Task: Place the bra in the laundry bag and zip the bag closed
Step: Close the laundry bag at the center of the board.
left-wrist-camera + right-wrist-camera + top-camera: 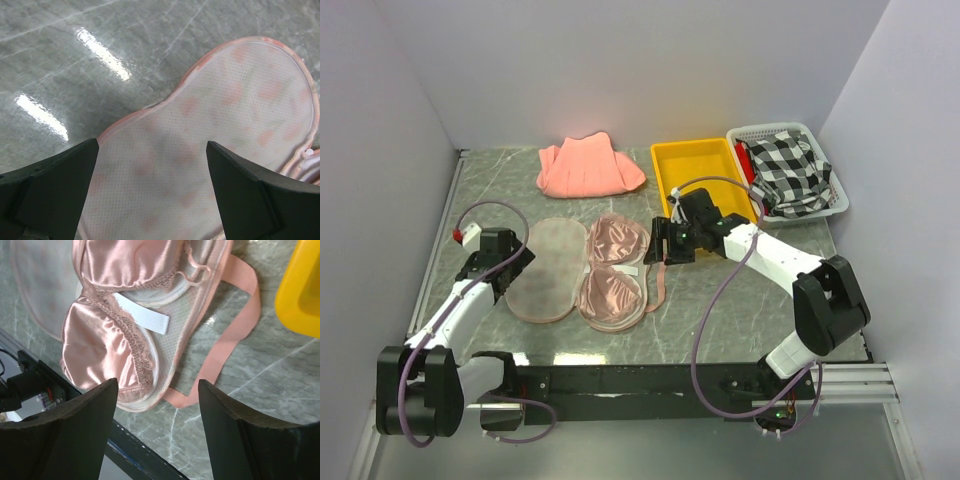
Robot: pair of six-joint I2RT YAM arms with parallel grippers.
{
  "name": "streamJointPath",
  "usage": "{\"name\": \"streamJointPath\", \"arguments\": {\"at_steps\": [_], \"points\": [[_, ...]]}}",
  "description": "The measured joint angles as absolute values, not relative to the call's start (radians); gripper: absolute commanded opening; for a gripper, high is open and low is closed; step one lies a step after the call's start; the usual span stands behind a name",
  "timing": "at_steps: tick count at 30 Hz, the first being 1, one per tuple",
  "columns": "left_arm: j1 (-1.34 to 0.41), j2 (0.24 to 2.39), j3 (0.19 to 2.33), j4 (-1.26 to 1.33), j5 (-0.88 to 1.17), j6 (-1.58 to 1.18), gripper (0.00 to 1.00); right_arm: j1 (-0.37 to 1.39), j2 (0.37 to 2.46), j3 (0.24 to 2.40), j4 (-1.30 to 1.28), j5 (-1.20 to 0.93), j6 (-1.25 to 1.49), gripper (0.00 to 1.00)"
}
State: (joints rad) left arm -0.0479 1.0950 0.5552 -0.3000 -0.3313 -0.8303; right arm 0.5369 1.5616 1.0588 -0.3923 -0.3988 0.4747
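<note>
Half laundry bag under bra

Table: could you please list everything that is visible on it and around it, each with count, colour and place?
bra: one, shiny dusty pink, on the right half of the opened laundry bag
laundry bag: one, beige with pink edging, opened flat, left of centre
folded cloth: one, salmon pink, far side
bin: one, yellow, far side, right of centre
basket: one, white, far right corner
checked cloth: one, black and white, in the basket
table: one, grey-green marble
left gripper: one, black, open, over the bag
right gripper: one, black, open, above the bra's edge
</note>
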Motion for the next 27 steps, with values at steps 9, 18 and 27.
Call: {"name": "streamJointPath", "arguments": {"at_steps": [9,18,27], "points": [[-0.009,1.095,0.554,-0.329,-0.331,-0.837,0.97,0.537,1.559,1.039,-0.418,-0.340,0.475,0.74],[-0.007,1.103,0.554,-0.386,-0.343,-0.863,0.97,0.537,1.561,1.039,-0.421,-0.332,0.474,0.74],[-0.007,1.152,0.553,-0.386,-0.337,-0.864,0.89,0.537,1.567,1.039,-0.419,-0.329,0.475,0.73]]}}
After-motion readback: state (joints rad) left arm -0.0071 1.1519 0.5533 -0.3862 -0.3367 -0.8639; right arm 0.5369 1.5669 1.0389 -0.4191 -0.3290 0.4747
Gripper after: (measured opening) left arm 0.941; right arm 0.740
